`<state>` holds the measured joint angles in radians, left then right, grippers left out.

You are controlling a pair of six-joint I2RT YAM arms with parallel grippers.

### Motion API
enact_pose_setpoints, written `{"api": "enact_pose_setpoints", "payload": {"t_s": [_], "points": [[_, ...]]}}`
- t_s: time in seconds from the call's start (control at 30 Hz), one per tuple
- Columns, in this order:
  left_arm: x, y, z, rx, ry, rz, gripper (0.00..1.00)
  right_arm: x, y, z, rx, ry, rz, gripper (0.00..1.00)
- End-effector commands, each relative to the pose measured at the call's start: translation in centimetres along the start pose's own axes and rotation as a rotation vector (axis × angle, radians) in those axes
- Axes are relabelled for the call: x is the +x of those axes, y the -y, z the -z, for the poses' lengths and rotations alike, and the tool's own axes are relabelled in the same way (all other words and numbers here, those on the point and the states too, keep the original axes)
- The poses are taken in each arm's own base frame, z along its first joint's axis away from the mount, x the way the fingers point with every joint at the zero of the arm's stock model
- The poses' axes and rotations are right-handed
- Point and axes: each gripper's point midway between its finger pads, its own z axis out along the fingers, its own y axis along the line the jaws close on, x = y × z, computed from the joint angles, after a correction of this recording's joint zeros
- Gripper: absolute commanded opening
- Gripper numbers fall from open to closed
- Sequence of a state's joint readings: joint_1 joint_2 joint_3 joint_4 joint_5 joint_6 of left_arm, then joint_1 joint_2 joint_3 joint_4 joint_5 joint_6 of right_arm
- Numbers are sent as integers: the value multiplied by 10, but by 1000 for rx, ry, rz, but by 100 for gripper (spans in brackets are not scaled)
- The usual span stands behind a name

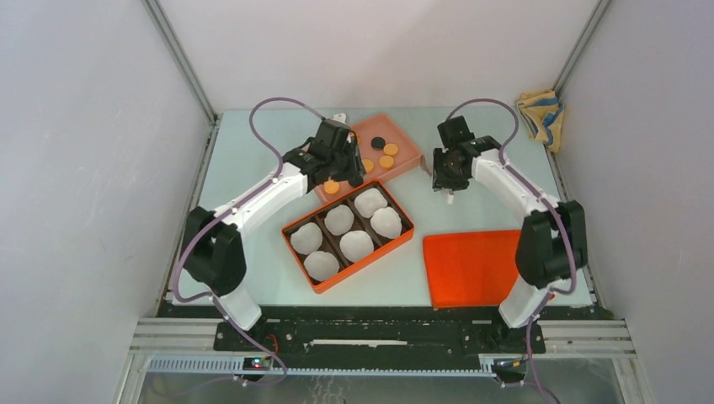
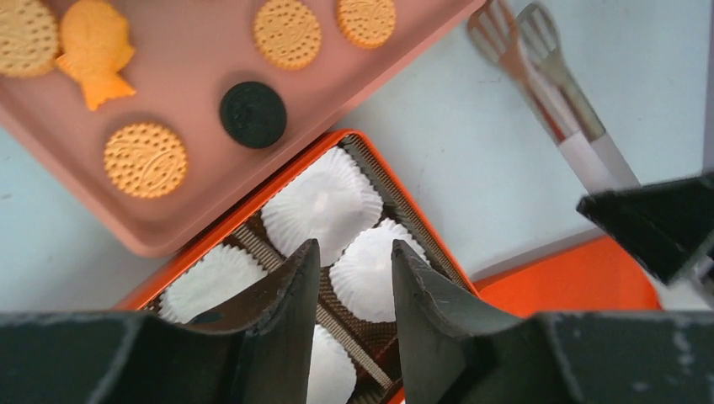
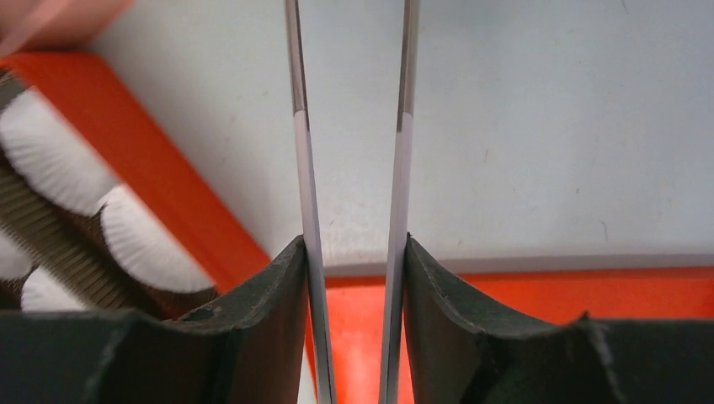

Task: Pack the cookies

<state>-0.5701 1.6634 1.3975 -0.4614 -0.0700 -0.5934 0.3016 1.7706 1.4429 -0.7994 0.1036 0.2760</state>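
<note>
Several round orange cookies [image 2: 145, 159], a fish-like orange one [image 2: 94, 50] and two black ones [image 2: 253, 114] lie on the pink tray [image 2: 194, 210]; they also show in the top view [image 1: 386, 161]. My left gripper [image 2: 354, 252] is open and empty above the orange box [image 1: 402, 240] of white paper cups [image 2: 324, 202], at the tray's near edge [image 1: 345, 164]. My right gripper [image 3: 354, 244] is shut on metal tongs [image 3: 303, 126], right of the tray [image 1: 449, 172]. The tongs' tips [image 2: 514, 29] point down over the table, holding nothing.
The orange box lid [image 1: 471, 268] lies flat at the front right. A folded yellow and blue cloth [image 1: 540, 114] sits at the back right corner. Grey walls enclose the table on three sides.
</note>
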Motion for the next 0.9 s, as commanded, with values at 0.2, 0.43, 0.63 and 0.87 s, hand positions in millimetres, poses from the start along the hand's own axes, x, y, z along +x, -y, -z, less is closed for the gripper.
{"api": "enact_pose_setpoints", "payload": {"t_s": [0.2,0.43,0.63,0.87], "points": [[-23,49,-22,173,14,-26,42,1,-30,88,-126,180,132,0],[-27,26,-11,72,83,-20,42,-17,-38,124,-179,324,172,0],[-34,10,16,8,134,-11,42,-33,-70,116,-236,347,220,0],[-35,-26,57,-124,208,-30,43,-59,-100,83,-205,365,259,1]]}}
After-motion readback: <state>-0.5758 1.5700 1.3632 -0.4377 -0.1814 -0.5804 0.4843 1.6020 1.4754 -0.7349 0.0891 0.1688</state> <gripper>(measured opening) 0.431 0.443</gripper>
